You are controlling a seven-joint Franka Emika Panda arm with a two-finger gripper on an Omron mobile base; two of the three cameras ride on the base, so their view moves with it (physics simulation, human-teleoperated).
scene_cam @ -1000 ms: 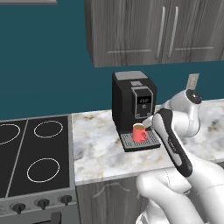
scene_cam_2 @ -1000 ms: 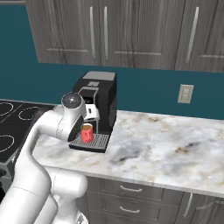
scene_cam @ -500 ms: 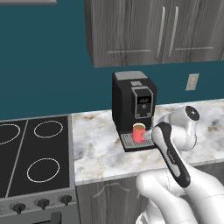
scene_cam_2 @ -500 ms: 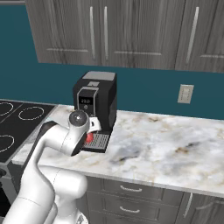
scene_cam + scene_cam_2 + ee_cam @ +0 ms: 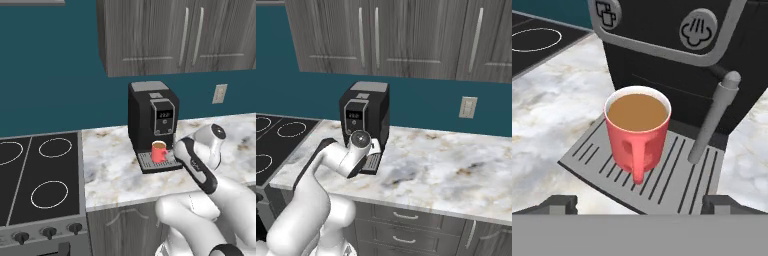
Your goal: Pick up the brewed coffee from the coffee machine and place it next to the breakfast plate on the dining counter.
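One red mug (image 5: 638, 131) upright on grey drip tray (image 5: 677, 176) of black coffee machine (image 5: 151, 123), on marble counter (image 5: 112, 172) against teal wall. Filled nearly to white-edged rim with brown coffee (image 5: 637, 112). Handle turned toward hand camera, at near side of mug. Grey steam wand (image 5: 712, 116) slanting down just right of mug in hand view, apart from it. Two round button icons on machine front above, partly cut off by top edge.

Gripper (image 5: 639, 204) close in front of mug, level with tray edge. Two dark fingertips (image 5: 559, 204) spread wide at bottom corners of hand view, one left and one right of mug, neither touching it. Nothing between them but tray and mug.

From left base camera, mug small under machine's display, white arm (image 5: 197, 165) reaching in from right, hand itself hidden behind forearm. From right base camera, mug hidden behind arm's wrist (image 5: 360, 150); only a corner of tray visible. Black stovetop (image 5: 37, 177) left of counter, cut off at frame edge. Grey wall cabinets (image 5: 406, 37) above, wall outlet (image 5: 468, 107) at right.
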